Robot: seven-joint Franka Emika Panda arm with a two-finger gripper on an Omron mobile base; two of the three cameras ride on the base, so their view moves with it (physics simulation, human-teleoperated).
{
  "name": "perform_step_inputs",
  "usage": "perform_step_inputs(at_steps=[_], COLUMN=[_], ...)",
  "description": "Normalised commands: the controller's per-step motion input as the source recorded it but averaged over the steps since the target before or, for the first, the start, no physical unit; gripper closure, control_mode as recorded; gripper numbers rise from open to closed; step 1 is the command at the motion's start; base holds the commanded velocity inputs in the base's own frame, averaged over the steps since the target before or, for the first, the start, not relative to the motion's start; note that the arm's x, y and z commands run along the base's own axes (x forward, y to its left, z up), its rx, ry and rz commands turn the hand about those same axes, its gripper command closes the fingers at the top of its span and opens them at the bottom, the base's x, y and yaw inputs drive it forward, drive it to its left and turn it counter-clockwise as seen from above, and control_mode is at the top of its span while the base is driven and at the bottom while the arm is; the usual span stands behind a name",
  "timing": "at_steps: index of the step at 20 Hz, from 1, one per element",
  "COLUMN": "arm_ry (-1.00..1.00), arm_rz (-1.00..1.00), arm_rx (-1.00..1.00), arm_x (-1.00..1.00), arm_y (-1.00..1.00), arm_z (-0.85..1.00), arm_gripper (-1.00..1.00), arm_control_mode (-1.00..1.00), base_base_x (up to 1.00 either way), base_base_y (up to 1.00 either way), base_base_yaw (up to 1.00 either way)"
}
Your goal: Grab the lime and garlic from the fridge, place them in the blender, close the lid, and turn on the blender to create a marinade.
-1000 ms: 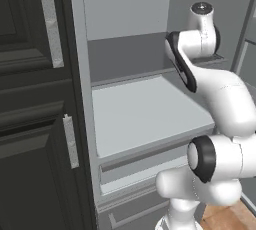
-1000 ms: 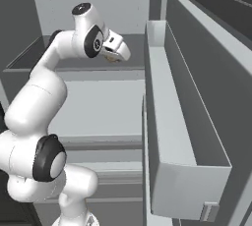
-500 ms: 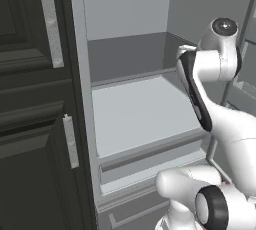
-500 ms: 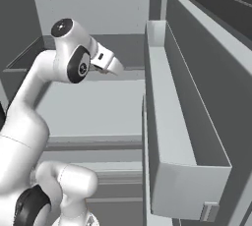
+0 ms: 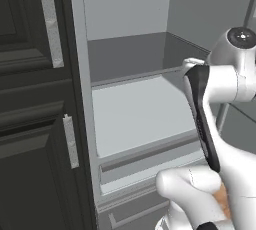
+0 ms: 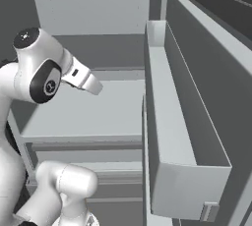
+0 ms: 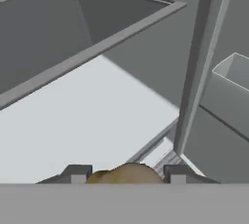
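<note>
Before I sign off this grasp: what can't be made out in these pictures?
- Hand view: the tan lump between the fingers is partly hidden by the grey gripper body, so it can't be confirmed as garlic.
- Right base view: the gripper is too small to show its load.
- Left base view: the arm hides the right end of the fridge shelf.

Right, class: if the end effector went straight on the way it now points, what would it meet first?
Probably the fridge's pale shelf, which lies ahead of the end effector, shut on a tan lump, in the hand view; depth is hard to judge.
</note>
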Motion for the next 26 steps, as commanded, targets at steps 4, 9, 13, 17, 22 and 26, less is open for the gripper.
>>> perform_step_inputs(at_steps=[4, 9, 13, 17, 22, 26], arm_ry=[0.19, 0.2, 0.03, 0.0, 0.0, 0.0], arm_rz=[0.01, 0.05, 0.02, 0.0, 0.0, 0.0], arm_rx=[0.0, 0.0, 0.01, 0.0, 0.0, 0.0], arm_x=[-0.4, -0.03, -0.27, 0.0, 0.0, 0.0], arm_y=[0.38, 0.42, 0.17, 0.0, 0.0, 0.0], arm_z=[-0.24, -0.43, -0.18, 0.0, 0.0, 0.0], arm_gripper=[1.0, 1.0, 1.0, 1.0, 1.0, 1.0], arm_control_mode=[-1.0, -1.0, 1.0, 1.0, 1.0, 1.0], base_base_x=[0.0, 0.0, -0.45, -1.0, -1.0, -1.0], base_base_y=[0.0, 0.0, 0.23, 0.62, 0.54, 0.18], base_base_yaw=[0.0, 0.0, 0.0, -0.01, -0.13, -0.48])
